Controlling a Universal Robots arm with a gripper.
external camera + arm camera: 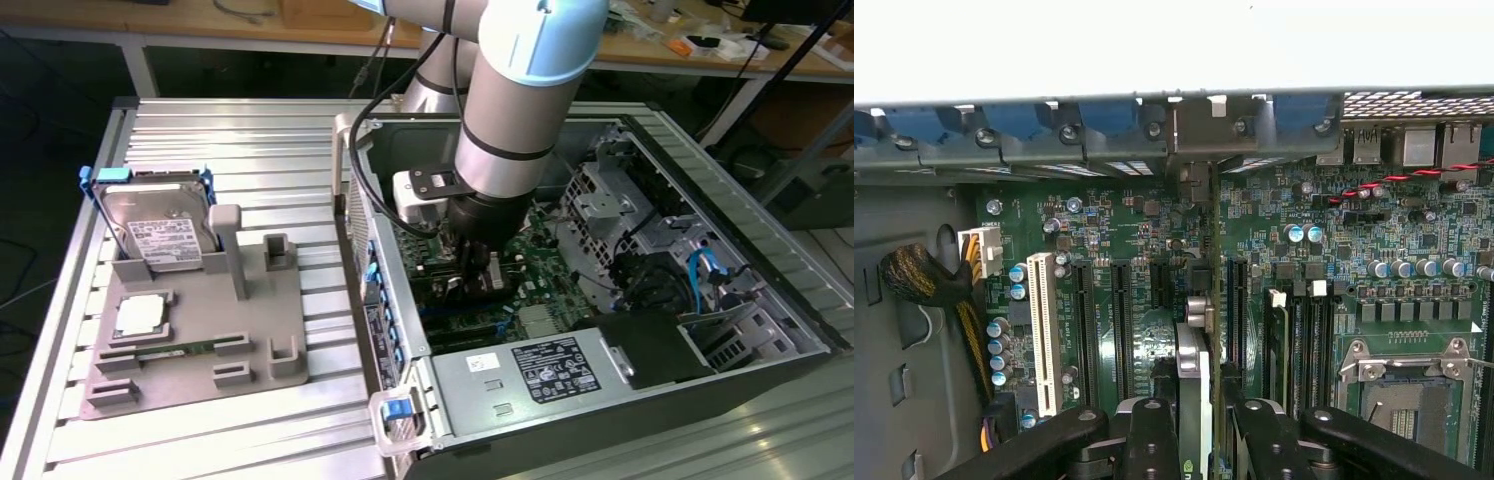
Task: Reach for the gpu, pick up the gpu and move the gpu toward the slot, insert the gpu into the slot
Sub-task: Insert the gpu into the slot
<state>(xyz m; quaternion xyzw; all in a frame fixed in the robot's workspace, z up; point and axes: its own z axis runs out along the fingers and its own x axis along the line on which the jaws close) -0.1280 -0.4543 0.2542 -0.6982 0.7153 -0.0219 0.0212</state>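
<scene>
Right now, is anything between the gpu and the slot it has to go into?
Nothing visible. The gpu, held edge-on in the gripper, stands over the motherboard inside the open computer case, in line with a dark slot. Whether it is already seated cannot be told.

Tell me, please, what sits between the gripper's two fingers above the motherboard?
In the wrist view, the gpu stands edge-on between the gripper's fingers, held over the green motherboard among its long dark slots.

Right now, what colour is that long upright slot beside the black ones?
White slot, standing out against the green motherboard; the wrist view shows it best.
</scene>
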